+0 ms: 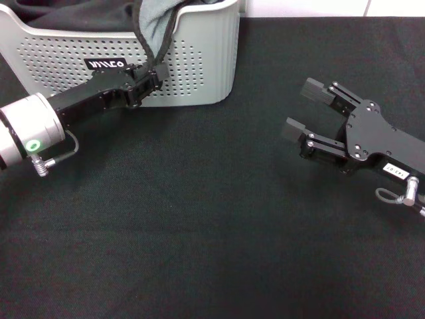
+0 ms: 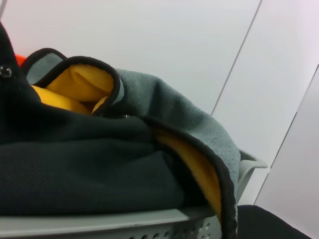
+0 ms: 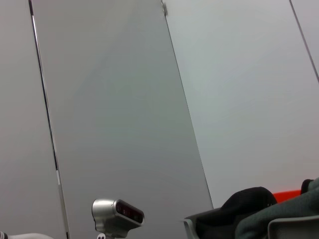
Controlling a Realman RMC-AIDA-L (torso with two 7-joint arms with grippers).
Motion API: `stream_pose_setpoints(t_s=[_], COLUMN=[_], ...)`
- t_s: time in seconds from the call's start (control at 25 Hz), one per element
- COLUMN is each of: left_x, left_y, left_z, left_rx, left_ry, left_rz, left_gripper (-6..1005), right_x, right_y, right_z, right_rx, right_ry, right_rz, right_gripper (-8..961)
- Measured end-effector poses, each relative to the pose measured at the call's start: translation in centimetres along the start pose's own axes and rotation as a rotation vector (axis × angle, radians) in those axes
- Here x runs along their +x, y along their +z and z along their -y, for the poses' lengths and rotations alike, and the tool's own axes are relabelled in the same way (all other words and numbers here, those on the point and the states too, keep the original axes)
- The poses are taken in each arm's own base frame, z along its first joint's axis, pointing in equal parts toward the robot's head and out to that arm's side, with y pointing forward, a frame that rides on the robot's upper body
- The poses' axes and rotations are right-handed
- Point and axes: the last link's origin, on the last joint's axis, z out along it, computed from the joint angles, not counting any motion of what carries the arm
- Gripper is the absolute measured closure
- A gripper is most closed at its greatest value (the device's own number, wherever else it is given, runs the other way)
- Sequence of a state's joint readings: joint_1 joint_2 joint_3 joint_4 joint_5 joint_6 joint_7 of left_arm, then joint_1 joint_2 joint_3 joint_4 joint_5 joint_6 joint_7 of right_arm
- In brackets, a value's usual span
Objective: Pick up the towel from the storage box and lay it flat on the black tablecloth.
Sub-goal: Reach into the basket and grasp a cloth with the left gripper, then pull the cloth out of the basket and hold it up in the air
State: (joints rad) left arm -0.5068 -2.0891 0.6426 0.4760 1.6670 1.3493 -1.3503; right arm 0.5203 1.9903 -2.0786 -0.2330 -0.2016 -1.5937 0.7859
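The storage box [image 1: 206, 66] stands at the far left of the black tablecloth [image 1: 199, 219]. The towel [image 1: 156, 23] hangs grey-teal side out over the box's front rim, with its black-edged corner running down the front wall. My left gripper [image 1: 154, 72] is against that wall, closing on the hanging corner. In the left wrist view the towel [image 2: 169, 99] shows folds of orange-yellow inside the grey and drapes over the box rim [image 2: 99, 224]. My right gripper [image 1: 302, 108] rests open over the tablecloth at the right, holding nothing.
A dark charcoal cloth [image 1: 80, 13] fills the box under the towel and bulges above the rim [image 2: 84, 174]. Bare black tablecloth stretches in front of the box and between the two arms. A white wall lies behind the table.
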Motion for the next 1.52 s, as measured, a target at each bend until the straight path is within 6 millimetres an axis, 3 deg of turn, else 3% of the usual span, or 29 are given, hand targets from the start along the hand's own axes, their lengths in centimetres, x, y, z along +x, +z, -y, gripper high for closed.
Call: stream_pose_setpoints(t_s=[0.2,0.4,0.6,0.92,1.2,1.52], left_x=[0.0,1.3,4.8,8.3,8.9,8.4], left_y=[-0.2,-1.2,-3.3,-4.8,-4.7,-5.3], left_z=[-0.2,-1.5,-3.9,-6.1,-6.4,-6.2], left_rx=[-0.015,-0.105,-0.289,-0.481,-0.512,-0.487], left_ry=[-0.003,-0.006,0.045,0.075,0.064,0.051], left_rz=[-0.008,-0.121,-0.358,-0.538,-0.545,-0.560], left_gripper=[803,944,954,958,958,958], right_x=[0.1,0.1,0.4,1.1,0.9,0.6], right_y=[-0.1,-0.2,0.0,2.6,5.1,5.6], right_z=[-0.1,-0.2,-0.4,0.4,0.7,-0.1], right_rx=[0.007,0.008,0.011,0.078,0.124,0.217], right_ry=[0.000,-0.007,-0.053,-0.388,-0.718,-1.017], right_rz=[0.003,0.006,0.009,-0.037,-0.100,-0.091], right_gripper=[83,83,84,84,88,100])
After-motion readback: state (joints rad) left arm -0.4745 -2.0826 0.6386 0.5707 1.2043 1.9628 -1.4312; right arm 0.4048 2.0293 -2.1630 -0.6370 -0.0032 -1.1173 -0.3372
